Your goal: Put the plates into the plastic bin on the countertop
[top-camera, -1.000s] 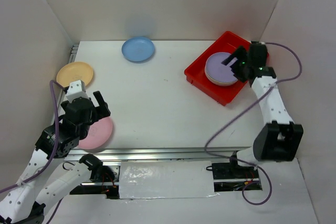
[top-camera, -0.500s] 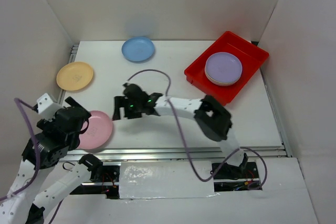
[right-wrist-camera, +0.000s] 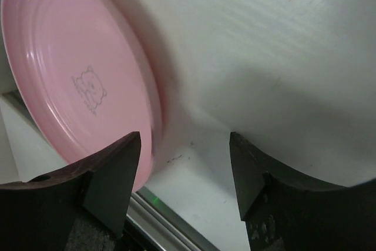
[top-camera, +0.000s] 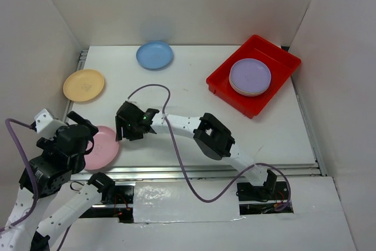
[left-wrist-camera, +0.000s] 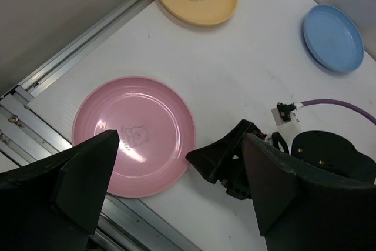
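A pink plate (top-camera: 101, 148) lies on the countertop (top-camera: 194, 86) at the near left, by the metal rail. My right gripper (top-camera: 121, 132) is open and low beside the plate's right edge. In the right wrist view (right-wrist-camera: 185, 174) its left finger (right-wrist-camera: 111, 174) is next to the pink plate's rim (right-wrist-camera: 76, 86). My left gripper (top-camera: 88, 132) is open and empty, above the pink plate's left part (left-wrist-camera: 134, 135). A yellow plate (top-camera: 84, 84) and a blue plate (top-camera: 154, 54) lie farther back. The red plastic bin (top-camera: 232, 99) holds a stack of lilac plates (top-camera: 250, 76).
The right arm stretches across the table's middle, its purple cable looping above it (top-camera: 150, 89). The metal rail (top-camera: 194, 171) runs along the near edge. White walls close in the left, back and right. The right gripper (left-wrist-camera: 220, 160) shows in the left wrist view.
My right arm has swung from over the red bin across to the pink plate at the near left. My left arm has drawn back toward the near left corner.
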Motion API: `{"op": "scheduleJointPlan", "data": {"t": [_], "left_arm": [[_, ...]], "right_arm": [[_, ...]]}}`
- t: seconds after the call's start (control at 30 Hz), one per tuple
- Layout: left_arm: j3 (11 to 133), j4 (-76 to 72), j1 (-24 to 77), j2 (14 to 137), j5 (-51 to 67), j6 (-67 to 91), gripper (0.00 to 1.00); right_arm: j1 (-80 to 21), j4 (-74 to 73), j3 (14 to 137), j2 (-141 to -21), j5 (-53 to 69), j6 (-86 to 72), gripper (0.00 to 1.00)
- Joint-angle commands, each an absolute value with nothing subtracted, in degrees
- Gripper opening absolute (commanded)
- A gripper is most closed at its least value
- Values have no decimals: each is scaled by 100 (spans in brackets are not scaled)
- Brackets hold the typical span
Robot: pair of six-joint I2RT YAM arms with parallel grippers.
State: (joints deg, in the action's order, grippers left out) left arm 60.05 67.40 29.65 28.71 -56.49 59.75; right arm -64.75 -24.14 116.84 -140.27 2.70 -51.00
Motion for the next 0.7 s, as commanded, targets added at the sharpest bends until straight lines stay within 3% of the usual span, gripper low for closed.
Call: {"op": "scheduleJointPlan", "data": {"t": [0.0, 0.1, 0.17, 0.47, 0.57, 0.67], "left_arm": [[5977, 6460, 2953, 2848, -5660, 5757, 99], [5950, 6372, 2953, 2786, -5634, 5687, 99], [5933, 6328, 2953, 2760, -5599, 5634, 99], [5915, 6240, 2953, 2795, -5528, 5511, 99], [5906, 6223, 2953, 2769, -5511, 5493, 99], [5897, 6179, 2953, 2751, -5484, 5441, 99]], "right_arm": [[-6407, -2830, 12101, -14256, 88, -5124, 70], [-6416, -2961, 12426, -14449, 132, -5089, 61], [-6399, -2997, 12559, -14571, 193, -5106, 49], [-6407, -2751, 12481, -14572, 562, -5133, 48], [-6390, -2690, 12481, -14590, 833, -4966, 31], [-6311, -2365, 12200, -14520, 1290, -4887, 27]]}}
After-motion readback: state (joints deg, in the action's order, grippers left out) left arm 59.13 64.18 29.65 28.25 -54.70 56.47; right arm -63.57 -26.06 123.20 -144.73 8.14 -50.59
